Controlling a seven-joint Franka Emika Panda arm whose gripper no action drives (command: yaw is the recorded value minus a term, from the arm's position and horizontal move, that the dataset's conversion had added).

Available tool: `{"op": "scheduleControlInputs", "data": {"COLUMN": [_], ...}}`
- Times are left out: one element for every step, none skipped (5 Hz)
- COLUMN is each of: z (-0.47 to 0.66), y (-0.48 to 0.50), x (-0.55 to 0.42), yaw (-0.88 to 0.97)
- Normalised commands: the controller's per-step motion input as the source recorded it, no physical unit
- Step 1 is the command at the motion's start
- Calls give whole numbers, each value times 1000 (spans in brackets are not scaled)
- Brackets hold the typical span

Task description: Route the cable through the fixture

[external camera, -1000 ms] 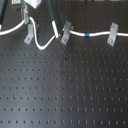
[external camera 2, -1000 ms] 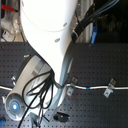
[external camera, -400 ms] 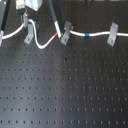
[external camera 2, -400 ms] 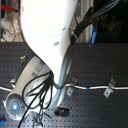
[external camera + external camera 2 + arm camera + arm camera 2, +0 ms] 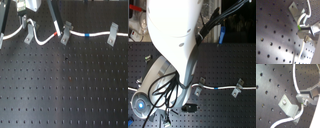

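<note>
No text, label, brand, number or sign can be read in any of the views. The cable (image 5: 95, 35) carries only plain red, blue and green bands, without lettering. The clips, the perforated counter (image 5: 65, 90) and the white arm housing (image 5: 175, 35) show no legible markings at this resolution.

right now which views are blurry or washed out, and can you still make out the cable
First exterior view: soft, but the cable reads clearly against the dark board. Second exterior view: the white arm is overexposed and blocks much of the scene. Both wrist views: blurred, with glare on the board; the cable stays visible by a clip.
</note>
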Motion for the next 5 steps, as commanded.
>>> {"op": "scheduleControlInputs", "data": {"z": [168,174,63,71,34], "y": [-210,-234,-274,-231,-164], "x": [-137,-130,-102,-86,-62], "yaw": [-114,-89,0,0,0]}}
